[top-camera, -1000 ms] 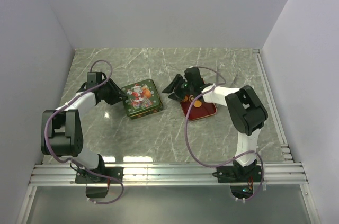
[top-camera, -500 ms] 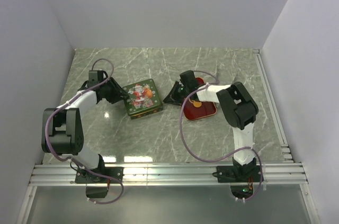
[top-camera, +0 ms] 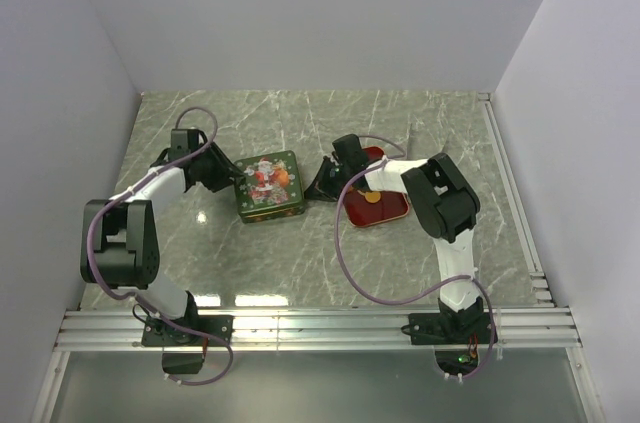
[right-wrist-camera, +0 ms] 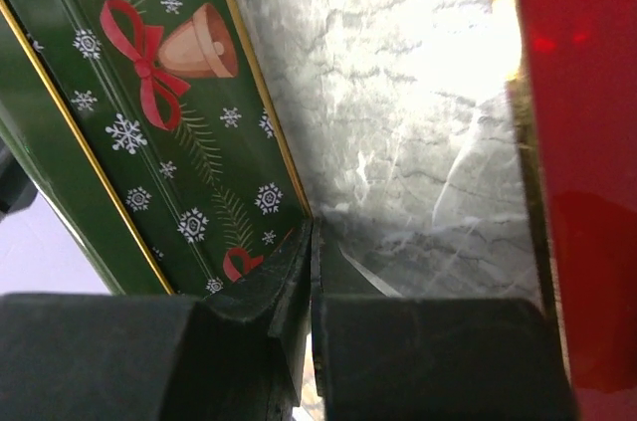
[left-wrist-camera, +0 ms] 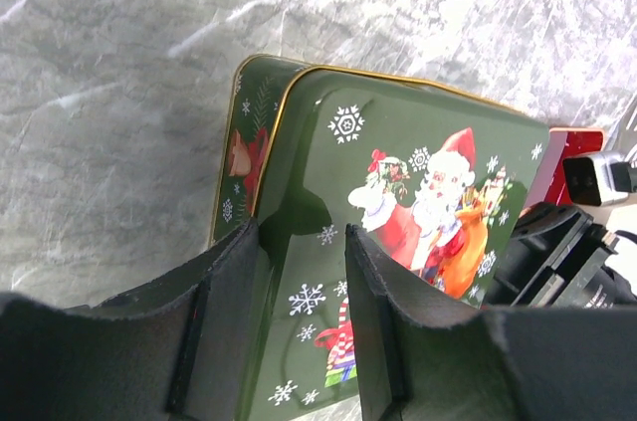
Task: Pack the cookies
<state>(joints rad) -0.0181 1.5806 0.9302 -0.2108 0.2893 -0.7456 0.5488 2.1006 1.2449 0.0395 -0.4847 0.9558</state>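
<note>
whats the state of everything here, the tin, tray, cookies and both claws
green tin: closed
red tray: open-topped, cookies in it
cookies: lying flat in the red tray
left claw: open, straddling a corner of the green tin's top
right claw: shut, empty, tips at the foot of the green tin's side wall

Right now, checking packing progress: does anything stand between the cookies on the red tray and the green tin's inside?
Yes. The Santa lid sits on the green tin, covering its opening. The orange cookies lie on the red tray beside it, with the shut right gripper in the gap between.
</note>
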